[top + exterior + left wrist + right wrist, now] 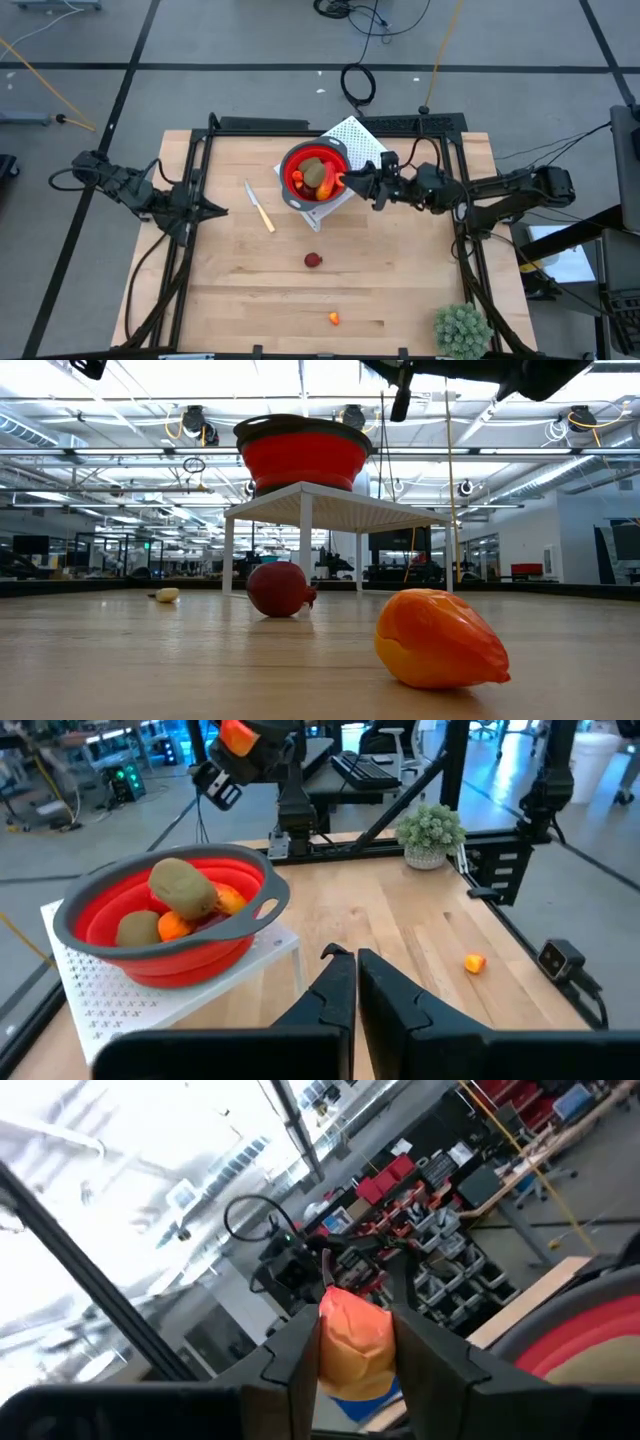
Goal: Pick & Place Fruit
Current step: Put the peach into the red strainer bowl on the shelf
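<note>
A red bowl point(300, 160) stands on a white perforated stand point(352, 135) at the table's far middle. Inside lie olive-brown ovals point(183, 885) and orange bits point(173, 927). My right gripper point(346, 181) hovers at the bowl's right rim, shut on an orange fruit point(355, 1345). A dark red ball point(313, 260) and a small orange piece point(334, 319) lie on the bare table nearer the front. My left gripper point(355, 975) waits shut and holding nothing at the table's left side point(212, 210). My right gripper pinches the orange fruit's two sides point(330, 1342) between its two fingers point(296, 1365). It reaches in from the table's right, roughly level and tipped a little upward. The fruit is lifted clear, above the bowl's right rim point(343, 172).
A cream-handled knife point(260, 207) lies left of the bowl. A spiky green plant ball point(462, 328) sits at the near right corner. Black frame rails point(190, 200) border the table's left, right and far sides. Bare wood point(400, 270) stretches across the middle and front.
</note>
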Controlling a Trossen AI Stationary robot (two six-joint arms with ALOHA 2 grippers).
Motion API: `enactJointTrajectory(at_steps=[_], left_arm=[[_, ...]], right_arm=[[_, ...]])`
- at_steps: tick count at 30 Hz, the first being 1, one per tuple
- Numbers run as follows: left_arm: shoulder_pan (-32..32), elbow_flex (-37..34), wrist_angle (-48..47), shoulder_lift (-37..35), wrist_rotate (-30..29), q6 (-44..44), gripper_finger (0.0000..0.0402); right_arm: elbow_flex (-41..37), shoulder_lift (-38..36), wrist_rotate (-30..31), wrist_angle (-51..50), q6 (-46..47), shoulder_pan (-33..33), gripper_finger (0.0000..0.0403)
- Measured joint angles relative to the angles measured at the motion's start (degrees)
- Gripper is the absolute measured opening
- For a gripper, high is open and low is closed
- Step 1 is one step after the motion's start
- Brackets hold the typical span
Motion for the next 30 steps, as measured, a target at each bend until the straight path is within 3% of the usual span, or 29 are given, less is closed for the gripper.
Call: enactJointTrajectory(at_steps=[6,12,17,24,30], left_arm=[[0.0,0.0,1.7,0.0,0.0,4.7,0.0006],[0.0,0.0,-0.5,-0.9,-7.0,3.1,0.0010],[0.0,0.0,-2.0,-3.3,-8.1,1.6,0.0005],[0.0,-7.8,10.0,-7.2,-3.4,5.1,0.0003],[1.6,-14.1,17.6,-9.0,-2.9,4.5,0.0008]], right_arm=[[1.3,0.0,0.2,-2.8,-10.5,0.0,0.0110],[8.4,0.0,0.1,-17.9,-18.7,-1.7,0.0110],[14.1,0.0,0.2,-29.5,-22.7,-3.5,0.0110],[18.0,0.0,0.2,-37.6,-27.6,-5.2,0.0110],[18.0,0.0,0.2,-41.2,-28.3,-5.9,0.0110]])
